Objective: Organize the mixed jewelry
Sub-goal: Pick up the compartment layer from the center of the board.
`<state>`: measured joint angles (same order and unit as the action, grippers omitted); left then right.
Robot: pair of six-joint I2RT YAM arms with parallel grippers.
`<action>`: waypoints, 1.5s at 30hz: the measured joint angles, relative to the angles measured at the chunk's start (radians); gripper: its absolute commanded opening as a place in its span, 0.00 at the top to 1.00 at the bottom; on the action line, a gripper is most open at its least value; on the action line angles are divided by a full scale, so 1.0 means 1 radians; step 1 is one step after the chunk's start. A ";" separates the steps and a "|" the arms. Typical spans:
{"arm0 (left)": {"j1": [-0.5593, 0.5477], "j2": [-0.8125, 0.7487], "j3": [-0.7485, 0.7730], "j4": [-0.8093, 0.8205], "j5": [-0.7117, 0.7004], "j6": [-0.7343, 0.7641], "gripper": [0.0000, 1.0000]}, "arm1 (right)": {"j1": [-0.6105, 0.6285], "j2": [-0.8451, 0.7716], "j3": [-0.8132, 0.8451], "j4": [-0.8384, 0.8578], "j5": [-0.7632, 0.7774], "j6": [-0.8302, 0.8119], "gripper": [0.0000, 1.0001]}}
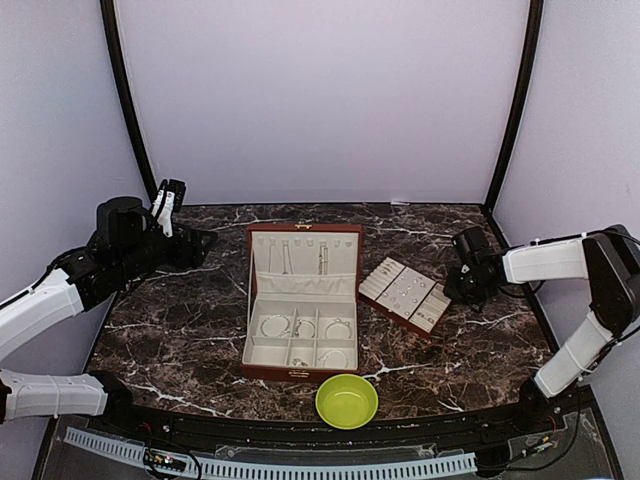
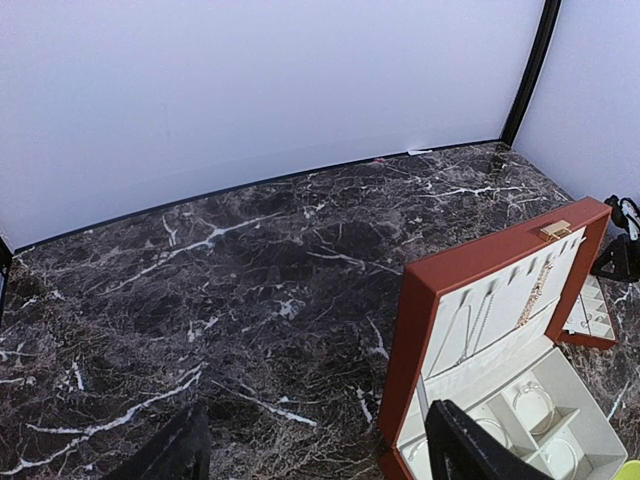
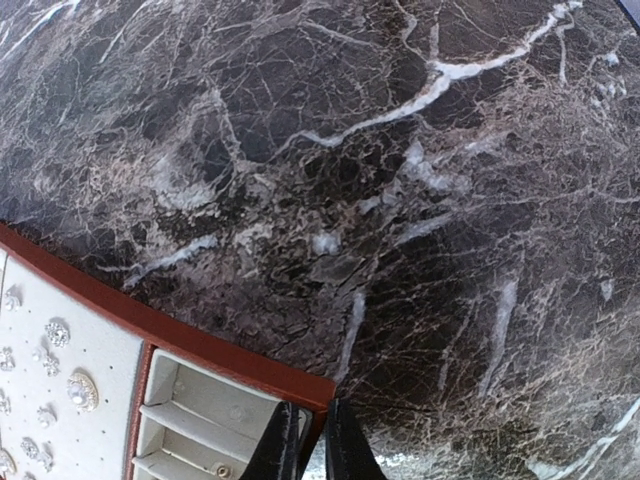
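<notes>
Thin silvery hoops (image 1: 275,325) lie in the lower compartments of the open red-brown box (image 1: 300,236); fine chains hang in its lid (image 2: 535,290). Tiny pale bead pieces (image 3: 80,390) sit on the cream rows of the flat tray (image 1: 390,310), right of the box. My right gripper (image 3: 312,432) is low at the tray's right corner, its fingers closed on the tray's red-brown rim (image 3: 200,345), one inside and one outside. My left gripper (image 2: 315,440) hangs open over bare marble left of the box (image 2: 470,270), holding nothing.
A lime-green bowl (image 1: 347,400) stands at the near edge in front of the box. Dark marble (image 1: 180,330) stretches between the left arm and the box. White walls close the back and sides.
</notes>
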<state>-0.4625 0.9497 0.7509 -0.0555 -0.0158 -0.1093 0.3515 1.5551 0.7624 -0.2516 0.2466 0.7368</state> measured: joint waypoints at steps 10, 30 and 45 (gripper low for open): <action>0.000 0.000 0.000 0.000 0.001 0.000 0.23 | -0.001 0.010 0.000 0.018 -0.001 0.039 0.88; 0.000 0.002 0.000 0.000 0.004 -0.005 0.23 | -0.002 0.050 0.047 -0.005 0.038 0.083 1.00; 0.000 0.005 0.000 0.000 0.034 -0.008 0.23 | -0.117 -0.062 0.020 -0.106 0.019 -0.042 1.00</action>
<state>-0.4625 0.9546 0.7509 -0.0555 0.0185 -0.1169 0.2348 1.4929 0.7826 -0.3580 0.2657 0.6945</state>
